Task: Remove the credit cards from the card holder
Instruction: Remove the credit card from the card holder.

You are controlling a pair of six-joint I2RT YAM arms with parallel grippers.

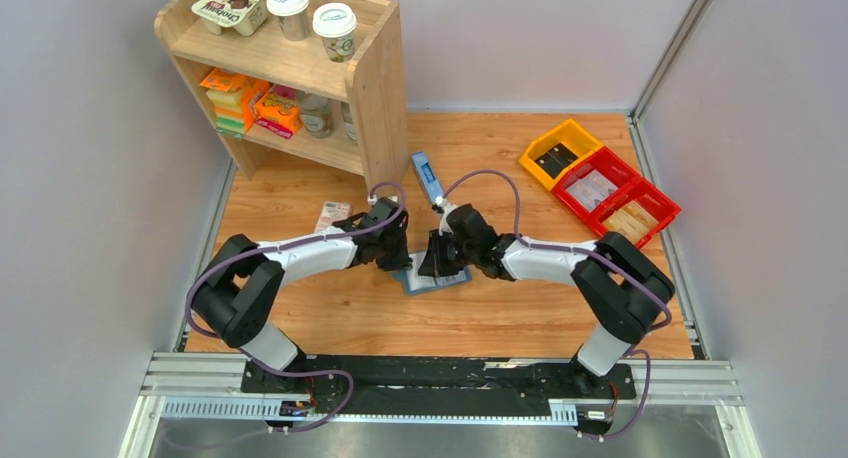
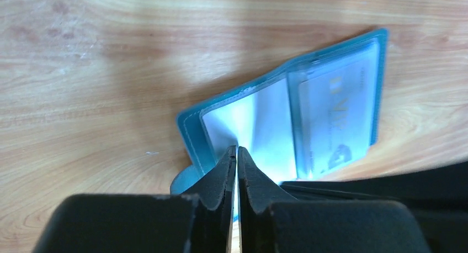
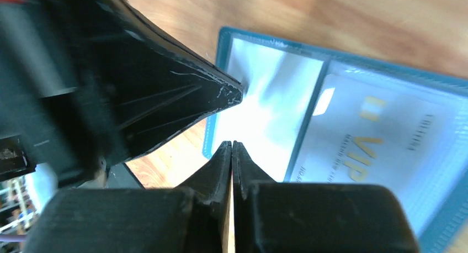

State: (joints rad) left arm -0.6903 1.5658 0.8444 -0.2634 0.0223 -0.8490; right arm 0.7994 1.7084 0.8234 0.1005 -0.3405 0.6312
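The teal-blue card holder (image 1: 447,279) lies open on the wooden table between my two grippers. In the left wrist view its pale left pocket panel (image 2: 265,126) looks glossy, and a white credit card with gold "VIP" lettering (image 2: 336,117) sits in the right pocket. My left gripper (image 2: 237,149) is shut, tips down on that left panel; I cannot tell whether anything thin is pinched. In the right wrist view the right gripper (image 3: 232,143) is shut with nothing in it, just above the same panel (image 3: 276,109) of the card holder (image 3: 221,87). The card (image 3: 381,148) lies beside it.
A wooden shelf (image 1: 372,88) with cups and snack packs stands at the back left. A narrow blue-and-white box (image 1: 427,178) and a pink-and-white flat pack (image 1: 330,216) lie behind the grippers. Yellow (image 1: 560,150) and red bins (image 1: 612,193) sit at the back right.
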